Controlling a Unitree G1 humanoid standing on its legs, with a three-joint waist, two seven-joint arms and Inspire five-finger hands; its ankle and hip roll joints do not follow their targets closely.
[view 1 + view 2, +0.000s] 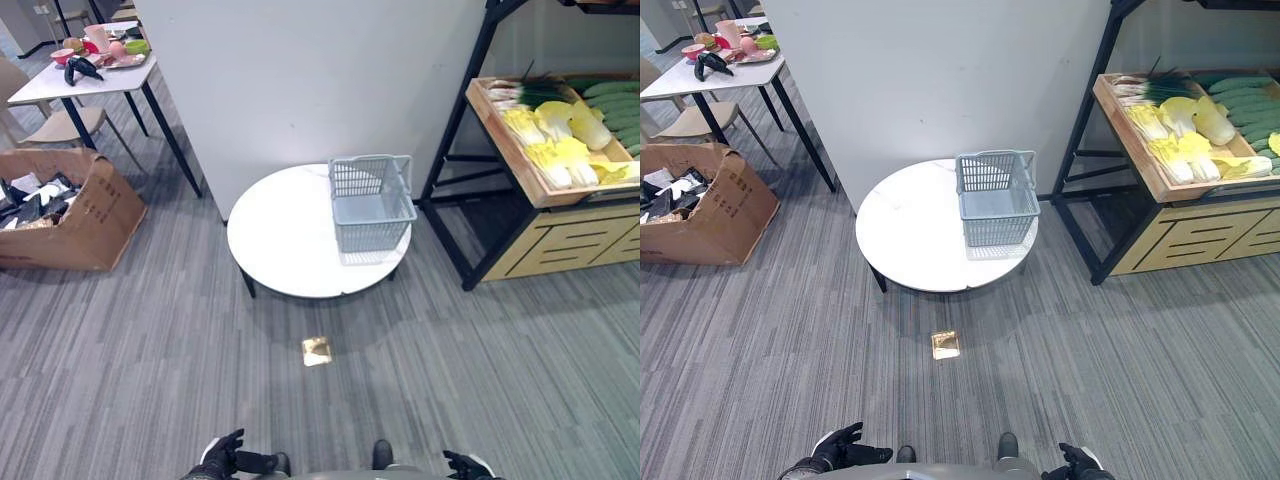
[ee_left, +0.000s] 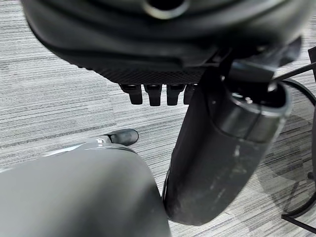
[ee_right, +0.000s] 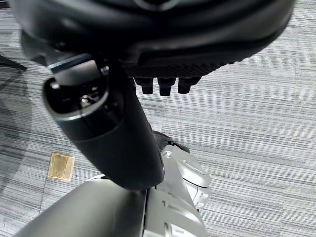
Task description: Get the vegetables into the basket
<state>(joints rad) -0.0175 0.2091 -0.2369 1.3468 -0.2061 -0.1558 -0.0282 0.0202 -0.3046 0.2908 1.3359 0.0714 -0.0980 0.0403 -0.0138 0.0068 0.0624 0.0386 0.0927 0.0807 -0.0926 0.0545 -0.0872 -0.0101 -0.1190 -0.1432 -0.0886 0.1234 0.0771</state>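
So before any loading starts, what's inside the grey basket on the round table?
Nothing shows inside the grey basket: through its open top and mesh walls only its own floor appears. It stands on the white round table, handle folded back.

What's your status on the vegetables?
Left hand and right hand low, open, empty. Basket empty on round table. Vegetables in shelf crate. Path clear.

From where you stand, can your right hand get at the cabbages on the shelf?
Probably not: the right hand hangs low by the body, with open carpet separating it from the cabbages in the wooden crate.
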